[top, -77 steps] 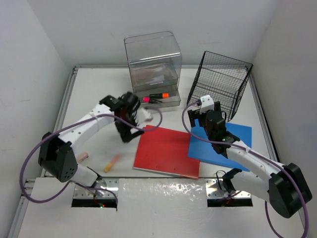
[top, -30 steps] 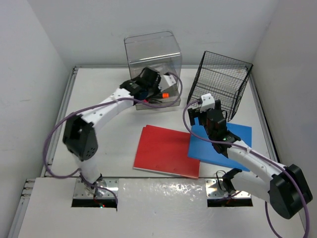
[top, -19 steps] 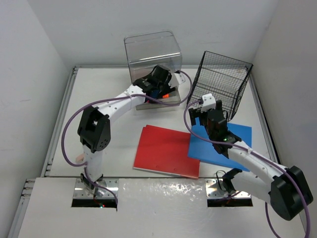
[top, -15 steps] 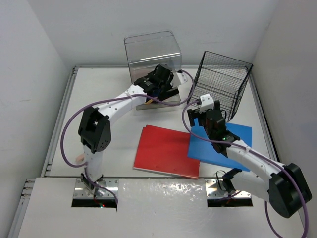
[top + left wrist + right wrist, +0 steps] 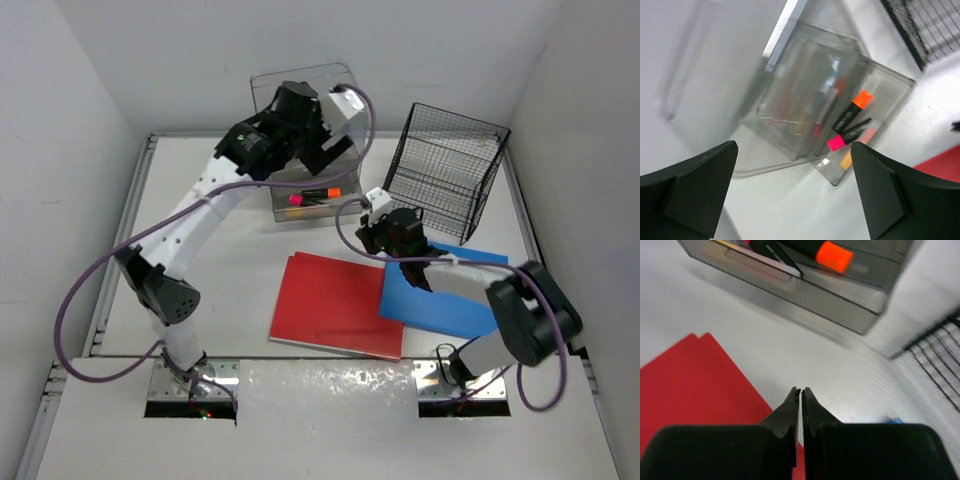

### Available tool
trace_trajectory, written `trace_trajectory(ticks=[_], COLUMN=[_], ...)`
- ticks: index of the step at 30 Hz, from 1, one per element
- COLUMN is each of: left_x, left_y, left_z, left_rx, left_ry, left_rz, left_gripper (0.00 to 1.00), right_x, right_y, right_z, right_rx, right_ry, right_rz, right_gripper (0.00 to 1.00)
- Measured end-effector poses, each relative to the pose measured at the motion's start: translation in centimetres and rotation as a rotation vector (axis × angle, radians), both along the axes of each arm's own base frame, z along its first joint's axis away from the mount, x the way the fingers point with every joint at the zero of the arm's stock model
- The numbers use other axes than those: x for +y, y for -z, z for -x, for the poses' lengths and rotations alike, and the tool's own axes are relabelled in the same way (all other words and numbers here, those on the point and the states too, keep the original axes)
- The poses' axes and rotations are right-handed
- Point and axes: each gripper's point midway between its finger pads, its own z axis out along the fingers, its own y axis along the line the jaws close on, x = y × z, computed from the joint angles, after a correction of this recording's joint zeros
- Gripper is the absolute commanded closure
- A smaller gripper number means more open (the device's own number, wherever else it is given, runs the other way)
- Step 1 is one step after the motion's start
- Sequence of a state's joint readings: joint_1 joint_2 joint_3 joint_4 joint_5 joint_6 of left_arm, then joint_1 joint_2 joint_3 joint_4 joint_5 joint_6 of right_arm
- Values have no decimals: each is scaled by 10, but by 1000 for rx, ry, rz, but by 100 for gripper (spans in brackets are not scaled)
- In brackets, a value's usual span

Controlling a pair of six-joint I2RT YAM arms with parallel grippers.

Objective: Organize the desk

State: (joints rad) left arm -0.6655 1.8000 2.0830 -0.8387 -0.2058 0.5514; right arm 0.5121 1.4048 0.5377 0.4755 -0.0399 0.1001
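Two folders are laid side by side on the desk (image 5: 200, 230), the white tabletop that fills the walled cell. A red folder (image 5: 335, 305) is seen near the middle and a blue folder (image 5: 445, 300) just to its right. A clear bin (image 5: 270, 85) is set at the far edge, with a wire basket (image 5: 445, 170) tilted beside it on the right. In the bin's front tray an orange-capped marker (image 5: 855, 107) and a pink-capped marker (image 5: 842, 139) are seen lying close together.

The left gripper (image 5: 794, 150) is held above the bin, its fingers spread wide with nothing between them. The right gripper (image 5: 800, 390) is lowered between the bin and the folders, its fingers pressed together with nothing seen between them. Its tips are seen at the red folder's far edge; they do not touch it.
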Motion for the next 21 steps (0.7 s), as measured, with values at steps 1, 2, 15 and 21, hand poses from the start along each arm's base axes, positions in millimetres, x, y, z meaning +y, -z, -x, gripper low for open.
trace_trajectory(ticks=[1,2,15,21], left_x=[8,16,131,123], left_y=[-10,-19,-11,-12], left_z=[-1,-4,-110,-134], left_rx=[-19,-39,-261,-340], left_ry=[-23,-48,-481,-501], left_rz=[18,34,12,55], left_gripper=[4,3,1,1], right_x=[8,17,70,75], right_y=[4,8,33,23], right_z=[-5,-11,-59,-76], right_rx=[18,33,39,-48], right_ry=[-11,-21,-63,-57], right_rz=[-23,-44,-203,-204], right_gripper=[100,100,100,100])
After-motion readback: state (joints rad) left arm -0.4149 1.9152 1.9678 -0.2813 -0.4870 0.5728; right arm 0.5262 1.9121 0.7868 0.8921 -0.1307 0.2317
